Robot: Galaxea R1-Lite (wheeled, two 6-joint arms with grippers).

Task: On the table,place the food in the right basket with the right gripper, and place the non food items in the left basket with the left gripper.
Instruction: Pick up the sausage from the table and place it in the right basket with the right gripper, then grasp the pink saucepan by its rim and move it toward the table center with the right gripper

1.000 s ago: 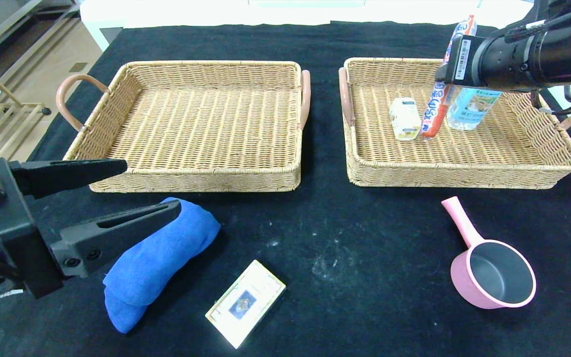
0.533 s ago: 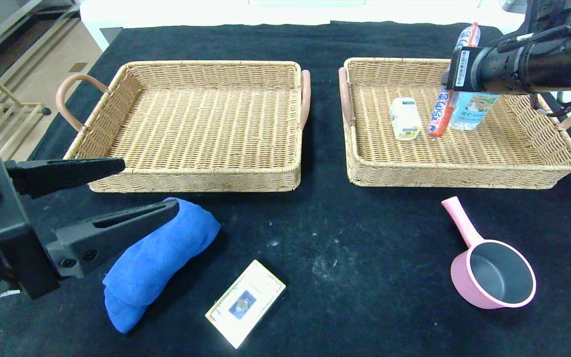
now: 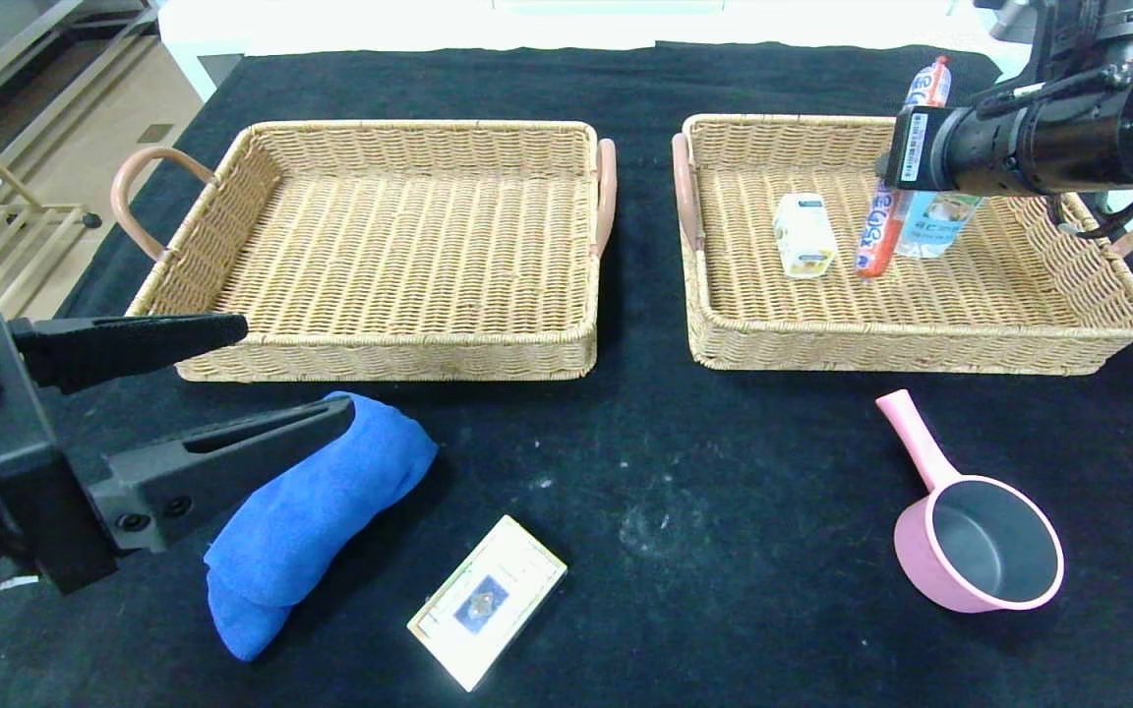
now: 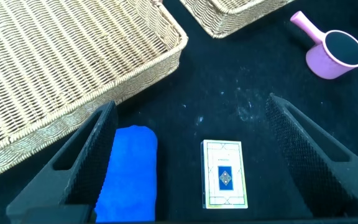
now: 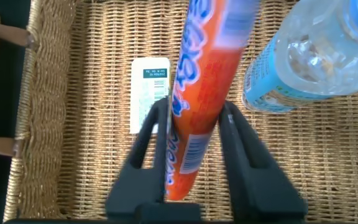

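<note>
1. Left hand (image 3: 299,369) at 8 o'clock of the worktop (image 3: 704,472), fingers spread wide, nothing between them, hovering over the near end of the blue cloth (image 3: 321,511).
2. Blue cloth lies folded on the worktop at 7 o'clock, just in front of the left basket (image 3: 389,359), outside it.
3. Left basket at 10 o'clock, nothing in it.
4. Card box (image 3: 488,600) flat on the worktop at 6 o'clock, just beside the cloth, not touching it.
5. Right basket (image 3: 921,349) at 2 o'clock holds a small white carton (image 3: 804,234) and a water bottle (image 3: 932,224).
6. Right hand (image 5: 194,109) over the right basket, fingers closed against both sides of the sausage (image 3: 879,231).
7. Sausage stands nearly upright inside the basket, between carton and bottle, lower tip at the wicker floor; contact there unclear.
8. Pink saucepan (image 3: 980,556) upright on the worktop at 4 o'clock, handle pointing to 11 o'clock, well apart from both hands.
</note>
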